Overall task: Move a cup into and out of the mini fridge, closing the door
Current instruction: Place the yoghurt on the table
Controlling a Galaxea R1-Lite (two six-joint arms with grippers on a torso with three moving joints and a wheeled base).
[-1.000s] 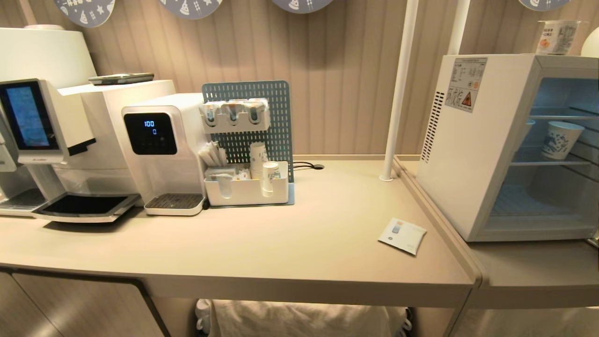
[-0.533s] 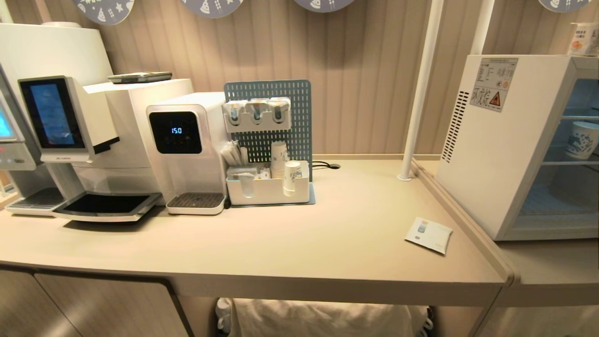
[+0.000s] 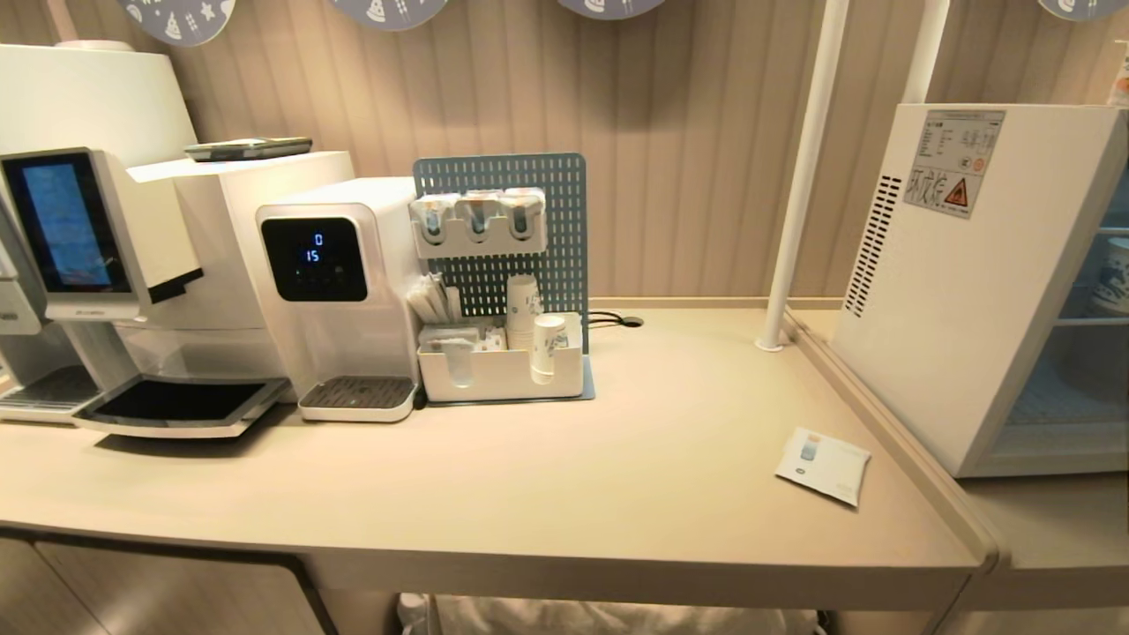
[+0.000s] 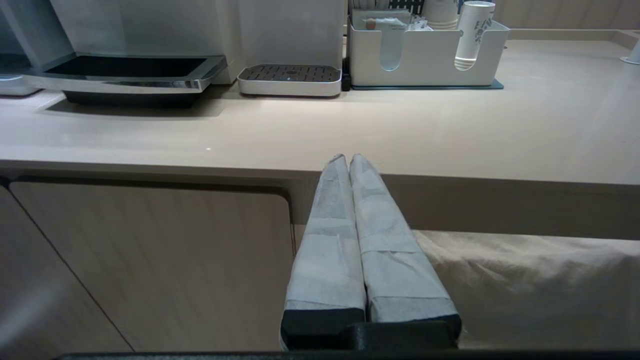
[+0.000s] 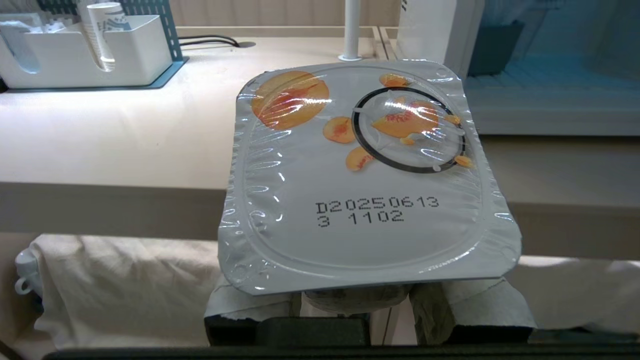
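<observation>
Cup [image 5: 367, 175] first: a small plastic tub whose glossy foil lid, a rounded rectangle crimped along its edge, carries peach slices in orange and yellow, a dark ring and a stamped date code. It sits between the two padded fingers [image 5: 475, 305] of the right gripper [image 5: 357, 300], which pinch its body below the lid; the grip is held low in front of the counter edge, outside the head view. The lid hides most of the tub and the fingertips.

The left gripper [image 4: 347, 160] hangs in front of the counter's front edge too, its two long tapered fingers, wrapped in pale woven tape, pressed flat together with nothing between them.

The mini fridge [image 3: 953, 291] is a boxy white cabinet on the lower side counter at the right, its smooth side wall cut by a column of vent slots and bearing a warning sticker [image 3: 957, 163]. Its front stands open toward the right edge of the head view, showing a bluish interior with thin wire shelves; its door lies outside the pictures.

On the matte beige counter [image 3: 547, 476] stand a white water dispenser [image 3: 340, 291] with a dark square display, a blue-grey perforated panel [image 3: 529, 229] behind a white organiser tray [image 3: 503, 370] of stacked paper cups, and a flat white sachet [image 3: 823, 465] near the fridge.
</observation>
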